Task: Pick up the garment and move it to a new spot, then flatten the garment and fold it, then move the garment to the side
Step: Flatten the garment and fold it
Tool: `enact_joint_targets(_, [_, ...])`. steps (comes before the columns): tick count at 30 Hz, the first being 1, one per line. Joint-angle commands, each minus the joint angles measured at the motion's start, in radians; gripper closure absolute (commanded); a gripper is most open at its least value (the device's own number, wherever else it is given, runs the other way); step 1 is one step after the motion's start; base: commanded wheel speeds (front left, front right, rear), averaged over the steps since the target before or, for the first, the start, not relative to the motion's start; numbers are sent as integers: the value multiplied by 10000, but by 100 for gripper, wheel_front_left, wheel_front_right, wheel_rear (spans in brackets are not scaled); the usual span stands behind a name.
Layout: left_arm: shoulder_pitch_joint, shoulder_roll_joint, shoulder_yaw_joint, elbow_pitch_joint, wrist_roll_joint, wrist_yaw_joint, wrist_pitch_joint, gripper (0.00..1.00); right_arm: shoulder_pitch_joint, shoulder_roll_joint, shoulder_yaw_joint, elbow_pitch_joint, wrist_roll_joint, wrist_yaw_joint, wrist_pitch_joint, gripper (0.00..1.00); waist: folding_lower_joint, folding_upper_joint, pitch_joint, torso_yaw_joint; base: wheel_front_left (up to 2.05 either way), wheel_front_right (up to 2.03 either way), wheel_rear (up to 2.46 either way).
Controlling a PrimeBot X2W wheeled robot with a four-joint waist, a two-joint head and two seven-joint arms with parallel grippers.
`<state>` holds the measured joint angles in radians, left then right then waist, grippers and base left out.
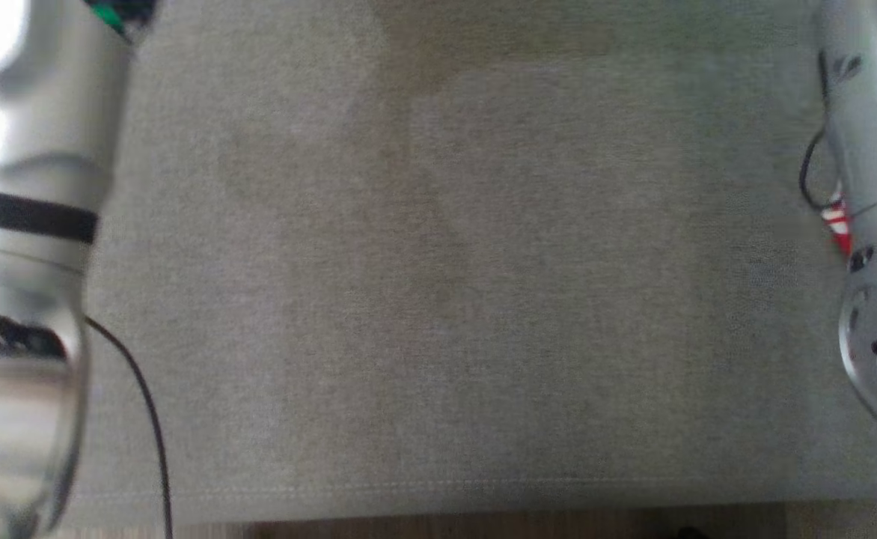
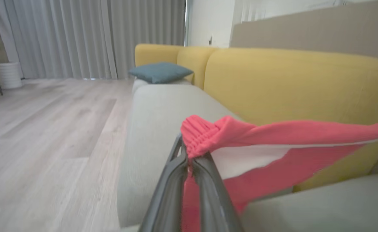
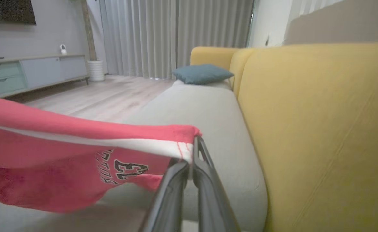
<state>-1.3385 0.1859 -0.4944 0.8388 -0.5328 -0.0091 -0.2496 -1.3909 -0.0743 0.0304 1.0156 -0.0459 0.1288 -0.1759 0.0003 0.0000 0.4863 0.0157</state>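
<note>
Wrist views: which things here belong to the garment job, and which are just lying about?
Job:
red garment, stretched between both arms
left end effector, shut on one edge
right end effector, shut on the other edge
grey sofa seat, the work surface

Lying about:
teal cushion
yellow backrest
grey curtains
TV cabinet
white pot

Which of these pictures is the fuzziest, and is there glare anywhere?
Head view: blurriest, the grey cushion soft all over, with glare bleaching the pale forearm at upper left. Left wrist view: the red garment smears toward the right edge. Right wrist view: sharpest, the garment's black print distinct.
</note>
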Motion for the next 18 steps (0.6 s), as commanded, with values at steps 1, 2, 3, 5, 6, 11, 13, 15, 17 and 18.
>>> enact_joint_targets(1, [-169, 403, 191, -154, 132, -35, -103, 100, 41, 206, -32, -138, -58, 19, -118, 100, -3, 0, 194, 226, 0, 0, 0])
enact_joint_targets(2, [4, 303, 178, -117, 200, -135, -110, 100, 186, 211, -37, 177, -94, 19, -186, 100, -3, 0, 228, 290, 0, 0, 0])
enact_joint_targets(3, [482, 175, 140, -217, 457, -311, -116, 100, 507, 216, 108, 739, -223, 19, -306, 100, -3, 0, 226, 408, 0, 0, 0])
enact_joint_targets(5, [1094, 122, 71, -335, 762, -472, -118, 100, 862, 196, 321, 1254, -274, 19, -382, 100, -3, 0, 106, 497, 0, 0, 0])
enact_joint_targets(6, [1415, 120, -4, -371, 936, -551, -118, 100, 1028, 147, 453, 1492, -282, 19, -400, 100, -3, 0, 20, 534, 0, 0, 0])
enact_joint_targets(11, [2965, 181, -512, -593, 1655, -939, -120, 100, 1831, -113, 1320, 2350, 9, 19, -190, 100, -3, 0, -629, 638, 0, 0, 0])
enact_joint_targets(13, [3552, 202, -656, -632, 1743, -1032, -120, 100, 2185, -212, 1807, 2491, 253, 19, -48, 100, -3, 0, -953, 643, 0, 0, 0])
enact_joint_targets(15, [4088, 284, -942, -638, 1905, -1105, -120, 100, 2555, -288, 2332, 2571, 567, 19, 119, 100, -3, 0, -1305, 620, 0, 0, 0])
enact_joint_targets(17, [4578, 397, -1281, -639, 2082, -1150, -121, 100, 2909, -358, 2873, 2612, 953, 19, 313, 100, -3, 0, -1649, 583, 0, 0, 0])
enact_joint_targets(18, [4806, 452, -1442, -641, 2145, -1166, -121, 100, 3085, -379, 3178, 2621, 1163, 19, 418, 100, -3, 0, -1818, 561, 0, 0, 0])
